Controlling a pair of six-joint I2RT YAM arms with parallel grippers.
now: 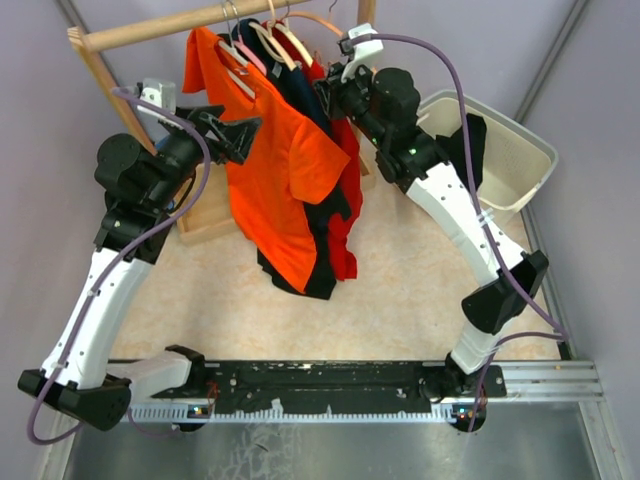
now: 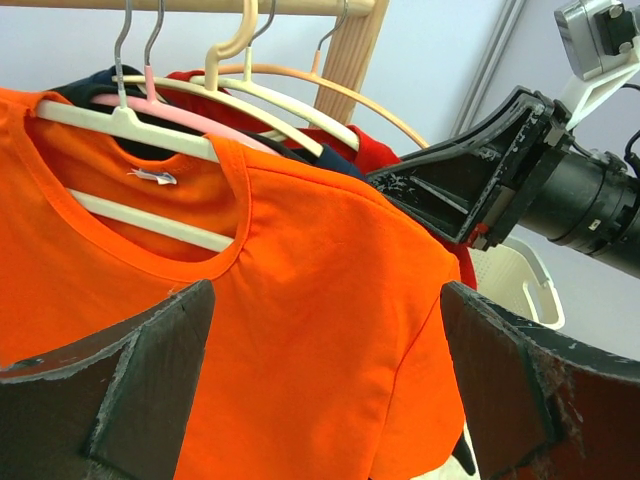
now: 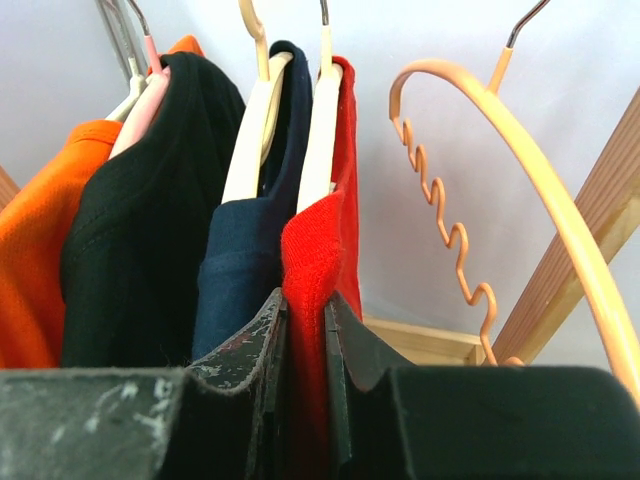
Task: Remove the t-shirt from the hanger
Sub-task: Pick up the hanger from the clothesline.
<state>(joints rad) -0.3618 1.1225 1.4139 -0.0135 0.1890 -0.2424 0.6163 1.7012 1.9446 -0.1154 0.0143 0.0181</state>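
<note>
Right tool (image 3: 305, 312) tight on red t-shirt (image 3: 316, 238)

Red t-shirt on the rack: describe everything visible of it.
The red t-shirt is soft, knit-looking fabric hanging on a cream hanger, last garment in the row, beside the navy t-shirt. Its shoulder drapes over the hanger's arm. The right gripper is shut on the fabric just below that shoulder. An empty peach hanger hangs beyond it, apart from it.

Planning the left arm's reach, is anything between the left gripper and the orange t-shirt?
Nothing visible. The open left gripper faces the orange t-shirt directly; the right gripper is off to one side, shut on the red shirt.
</note>
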